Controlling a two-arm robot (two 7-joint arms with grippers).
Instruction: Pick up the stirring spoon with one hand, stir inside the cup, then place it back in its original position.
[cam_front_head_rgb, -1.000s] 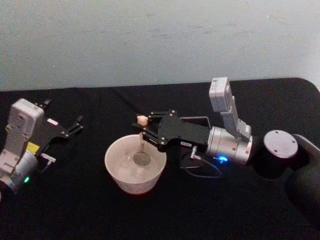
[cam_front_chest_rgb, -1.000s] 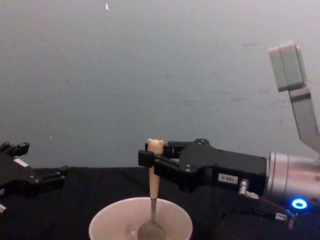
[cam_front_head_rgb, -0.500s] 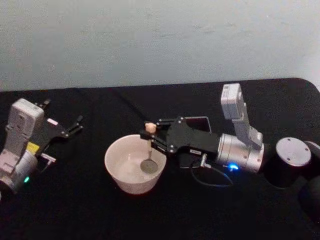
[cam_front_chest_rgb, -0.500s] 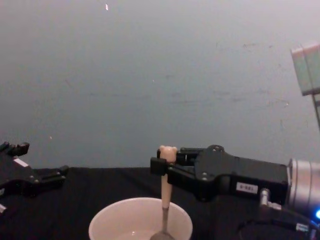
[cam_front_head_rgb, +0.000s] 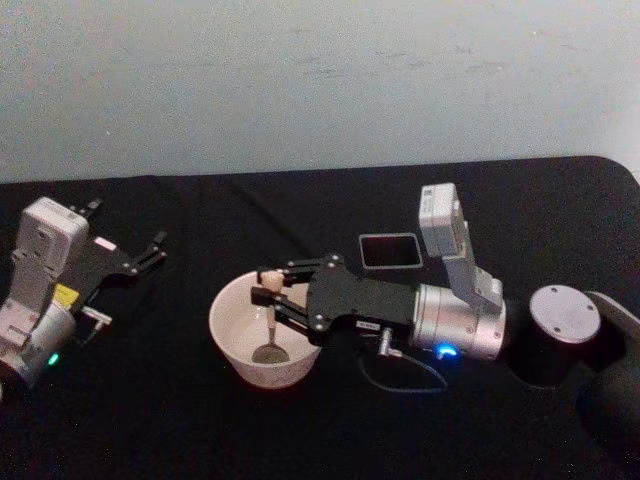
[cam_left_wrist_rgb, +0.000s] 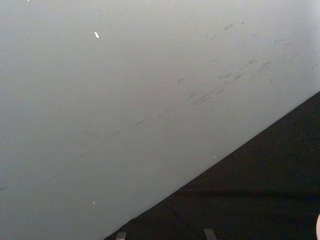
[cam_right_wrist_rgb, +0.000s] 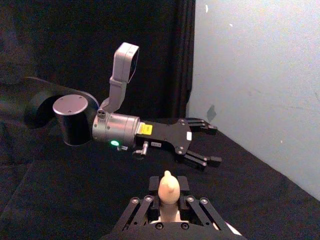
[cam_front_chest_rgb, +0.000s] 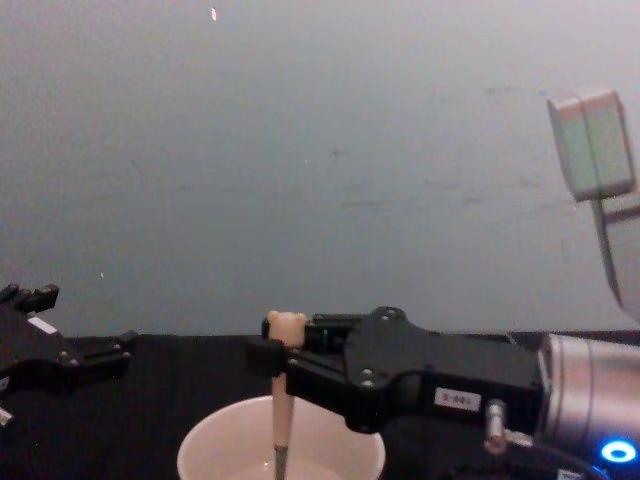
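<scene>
The stirring spoon (cam_front_head_rgb: 269, 322) stands upright inside the cream cup (cam_front_head_rgb: 240, 365), its shiny bowl down near the cup's front wall. My right gripper (cam_front_head_rgb: 263, 291), black with a silver wrist, is shut on the peach handle just below the bear head (cam_front_chest_rgb: 287, 322). From the chest the handle (cam_front_chest_rgb: 282, 410) drops into the cup (cam_front_chest_rgb: 205, 450) at about its middle. The right wrist view has the bear head (cam_right_wrist_rgb: 168, 186) between the fingers (cam_right_wrist_rgb: 153, 184). The dark square holder (cam_front_head_rgb: 389, 251) sits behind the right arm with nothing in it. My left gripper (cam_front_head_rgb: 150, 252) rests open at the far left.
A black cloth (cam_front_head_rgb: 180, 420) covers the table and a pale wall stands close behind it. The right arm's dark round base (cam_front_head_rgb: 560, 320) sits at the right. A thin cable (cam_front_head_rgb: 405, 375) loops under the right wrist.
My right gripper has carried the spoon from the cup's right side leftward and toward me, with the spoon's bowl still inside. The holder has come out from behind the gripper. The left arm is unmoved.
</scene>
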